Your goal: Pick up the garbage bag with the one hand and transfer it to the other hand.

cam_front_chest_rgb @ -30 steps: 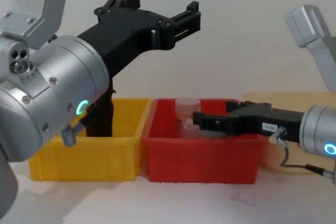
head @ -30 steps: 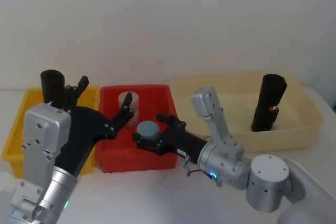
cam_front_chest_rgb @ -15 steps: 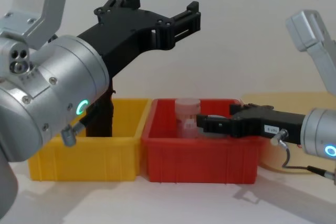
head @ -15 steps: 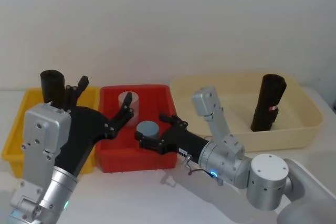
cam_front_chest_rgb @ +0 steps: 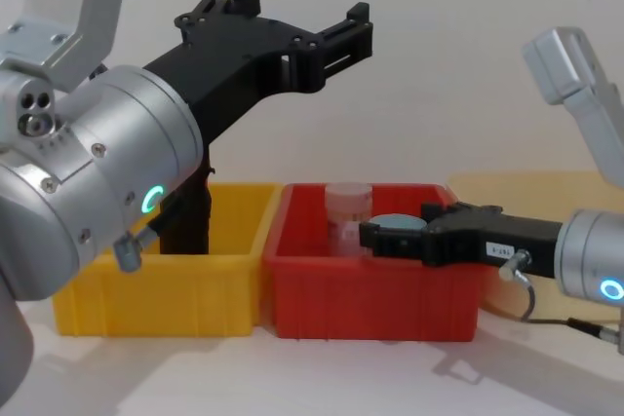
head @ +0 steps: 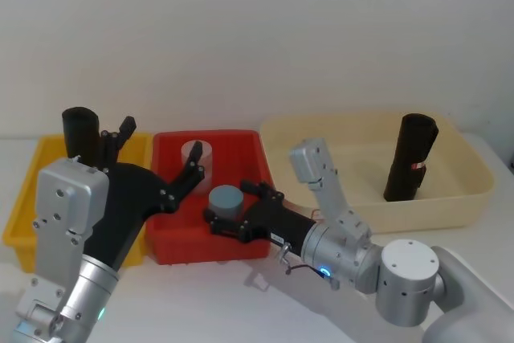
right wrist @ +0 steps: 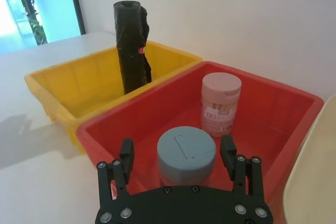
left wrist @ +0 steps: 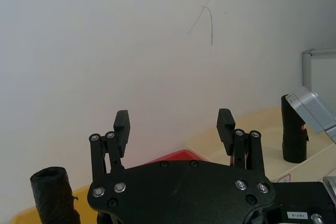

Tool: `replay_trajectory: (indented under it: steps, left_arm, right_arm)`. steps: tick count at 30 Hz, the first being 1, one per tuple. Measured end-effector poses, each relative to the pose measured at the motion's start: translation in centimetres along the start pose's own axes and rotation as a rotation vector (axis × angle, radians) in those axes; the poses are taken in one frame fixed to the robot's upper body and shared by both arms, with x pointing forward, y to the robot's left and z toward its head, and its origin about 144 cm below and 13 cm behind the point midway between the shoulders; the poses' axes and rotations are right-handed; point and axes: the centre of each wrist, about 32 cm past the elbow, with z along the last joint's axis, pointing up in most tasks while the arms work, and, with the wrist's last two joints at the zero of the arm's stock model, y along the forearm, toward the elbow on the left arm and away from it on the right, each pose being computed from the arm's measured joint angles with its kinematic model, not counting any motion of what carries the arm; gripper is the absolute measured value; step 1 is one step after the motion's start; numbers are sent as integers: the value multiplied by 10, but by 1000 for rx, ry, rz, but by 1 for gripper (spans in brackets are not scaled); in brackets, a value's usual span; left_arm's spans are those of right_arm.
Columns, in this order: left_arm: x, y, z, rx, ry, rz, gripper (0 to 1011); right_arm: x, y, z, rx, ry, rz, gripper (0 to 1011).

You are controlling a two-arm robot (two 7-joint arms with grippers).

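Note:
A black garbage bag roll (head: 80, 129) stands upright in the yellow bin (head: 24, 208); it also shows in the right wrist view (right wrist: 131, 40), the left wrist view (left wrist: 52, 192) and the chest view (cam_front_chest_rgb: 190, 219). Another black roll (head: 409, 158) leans in the beige tub (head: 474, 198). My left gripper (head: 161, 150) hangs open and empty above the yellow and red bins, right of the first roll (cam_front_chest_rgb: 302, 7) (left wrist: 174, 124). My right gripper (head: 231, 208) is open low over the red bin (head: 169, 248), well right of that roll (right wrist: 177, 153) (cam_front_chest_rgb: 375, 237).
In the red bin a grey-lidded jar (right wrist: 186, 156) sits between my right gripper's open fingers, with a pink-capped bottle (right wrist: 221, 103) behind it. The three bins stand side by side against a white wall. Bare white table lies in front of them.
My right gripper has sunk a little over the red bin. The left arm and both rolls have stayed still.

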Motion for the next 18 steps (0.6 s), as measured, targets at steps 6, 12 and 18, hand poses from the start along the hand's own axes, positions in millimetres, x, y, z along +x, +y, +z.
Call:
replay_trajectory:
  steps: [6,12,18]
  left_arm:
    - [0,0,0,0,0,0,1001]
    - [0,0,0,0,0,0,1001]
    - [0,0,0,0,0,0,1001]
  right_arm:
    - [-2,0,-1,-7,-2,-1,996]
    - [-4,1,-1,-9,0,-9,885]
    - [-5,2,-1,-3,8,-18,708]
